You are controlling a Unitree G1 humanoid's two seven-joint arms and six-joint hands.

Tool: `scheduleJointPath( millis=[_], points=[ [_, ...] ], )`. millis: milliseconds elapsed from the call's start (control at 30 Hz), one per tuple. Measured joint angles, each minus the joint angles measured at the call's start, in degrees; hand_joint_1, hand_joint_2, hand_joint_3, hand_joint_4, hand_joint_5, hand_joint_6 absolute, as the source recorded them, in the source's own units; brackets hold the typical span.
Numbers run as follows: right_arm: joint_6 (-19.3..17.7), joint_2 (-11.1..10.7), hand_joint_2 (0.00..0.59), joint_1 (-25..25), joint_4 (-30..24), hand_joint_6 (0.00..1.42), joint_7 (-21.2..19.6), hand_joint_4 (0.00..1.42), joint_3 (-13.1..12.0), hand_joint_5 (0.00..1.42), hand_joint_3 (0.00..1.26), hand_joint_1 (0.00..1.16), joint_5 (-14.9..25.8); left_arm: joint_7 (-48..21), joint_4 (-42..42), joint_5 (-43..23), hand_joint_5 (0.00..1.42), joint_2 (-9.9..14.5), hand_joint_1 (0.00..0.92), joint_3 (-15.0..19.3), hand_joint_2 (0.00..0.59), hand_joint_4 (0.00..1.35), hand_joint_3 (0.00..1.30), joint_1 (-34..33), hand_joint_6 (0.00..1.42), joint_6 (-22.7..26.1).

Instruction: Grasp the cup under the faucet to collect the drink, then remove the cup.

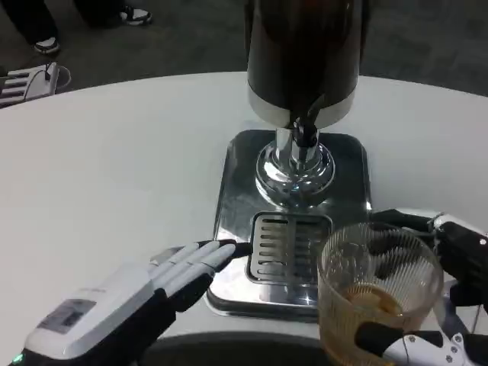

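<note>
White round tabletop (114, 168) on dark floor (191, 38) is carrying a steel dispenser base (236, 183); right hand (450, 305) fingers are gripping the ribbed cup (377, 297) beside the drip grate (286, 248), left hand (145, 286) fingers lying together, hovering by the base.

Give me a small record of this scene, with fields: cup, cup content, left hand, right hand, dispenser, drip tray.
cup: ribbed glass cup, off the tray, at its right front corner
cup content: a little amber drink at the bottom
left hand: fingertips above the tray's left edge, holding nothing
right hand: grips the cup
dispenser: dark, faucet above the tray
drip tray: slotted grate, nothing on it
</note>
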Motion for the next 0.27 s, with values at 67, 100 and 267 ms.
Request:
scheduleJointPath(
  millis=[67,100,267],
  points=[
    [0.0,0.0,0.317,-0.1,0.0,1.42,0.0,1.28,0.0,1.40,1.05,0.90,0.0,0.0,0.0,0.0,0.00,0.0,0.000,-0.3,0.101,0.00,0.05,-0.3,0.01,0.0],
    [0.1,0.0,0.317,-0.2,0.0,1.42,0.0,1.28,0.0,1.40,1.05,0.90,0.0,0.0,0.0,0.0,0.00,0.1,0.000,-0.5,0.101,0.00,0.05,-0.5,0.01,0.0],
    [0.1,0.0,0.317,-0.2,0.0,1.42,0.0,1.28,0.0,1.40,1.05,0.90,0.0,0.0,0.4,0.0,0.00,0.1,0.000,-0.8,0.101,0.00,0.05,-0.8,0.00,0.0]
  ],
)
